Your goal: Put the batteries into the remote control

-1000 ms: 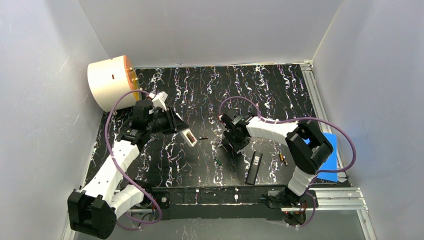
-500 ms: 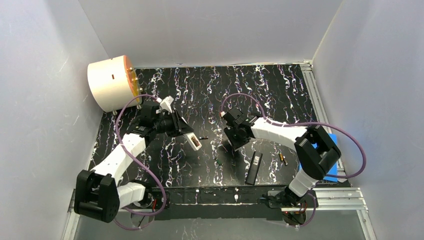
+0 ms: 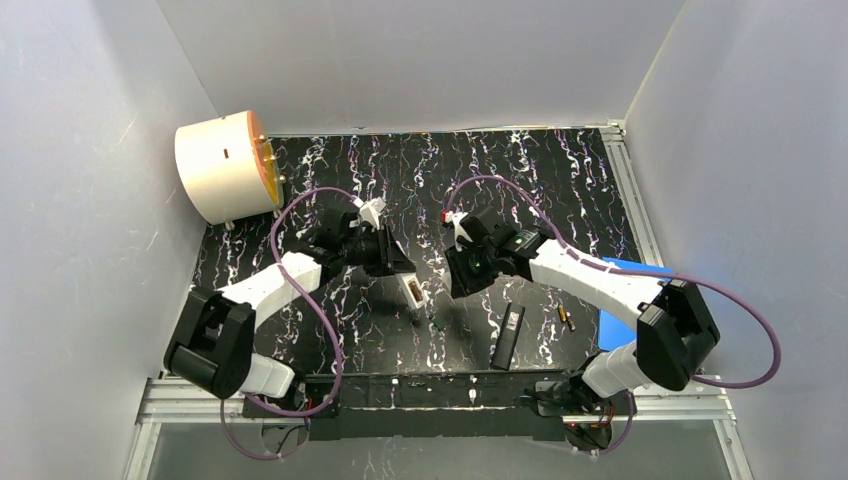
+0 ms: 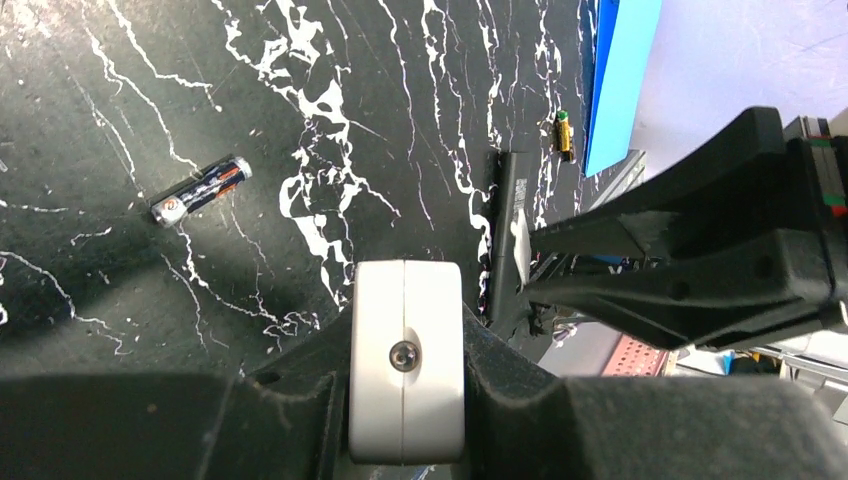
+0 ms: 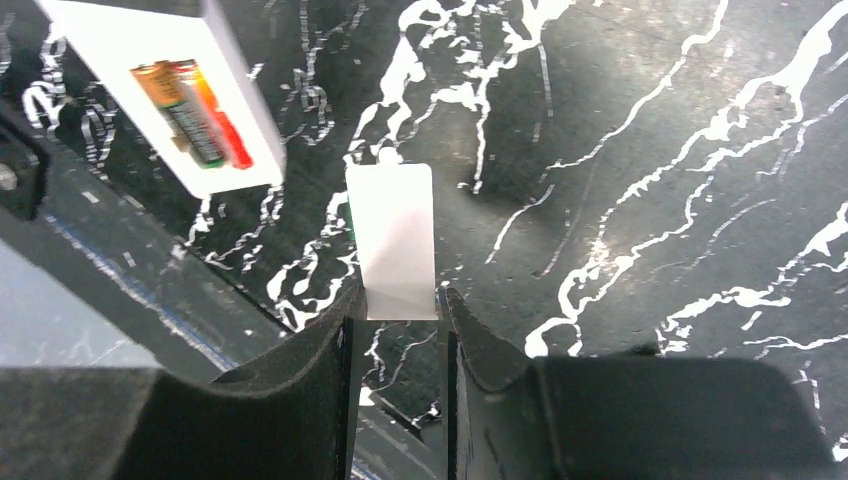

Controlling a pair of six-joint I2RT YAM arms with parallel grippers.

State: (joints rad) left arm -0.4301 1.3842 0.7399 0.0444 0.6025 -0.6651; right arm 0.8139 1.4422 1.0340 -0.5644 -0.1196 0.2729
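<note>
A: Starting with the big things, a cream drum point(image 3: 222, 165) is sitting at the far left corner of the marbled black table point(image 3: 540, 180), and a blue sheet point(image 4: 620, 80) is lying along its right edge. Where are the arms?

B: Both are hanging over the middle. The left gripper point(image 4: 405, 360) is clamping a white remote point(image 3: 412, 292) by one end and holding it in the air, open compartment showing. The right gripper point(image 5: 398, 300) is pinching a white battery cover point(image 5: 392, 235) by its near edge, close to that remote but not touching it. A black remote point(image 3: 508, 336) is lying flat on the table, with nothing gripping it.

A: And the batteries?

B: Two cells point(image 5: 190, 112) are sitting side by side in the white remote's compartment, one gold-and-green, one red. A black-and-orange cell point(image 4: 200, 190) is lying loose on the table, and a gold-and-green cell point(image 4: 562, 133) is just beside the blue sheet.

A: What's worrying you?

B: I'm judging that fitting the cover is coming next. Pinched at one edge, it could be pivoting and going in askew. The remote is tilting, so uncovered cells might be sliding out. The grippers are also working close enough to knock each other.

A: Any writing?

B: The loose cell is carrying print and the black remote a pale label, both too small to read.
</note>
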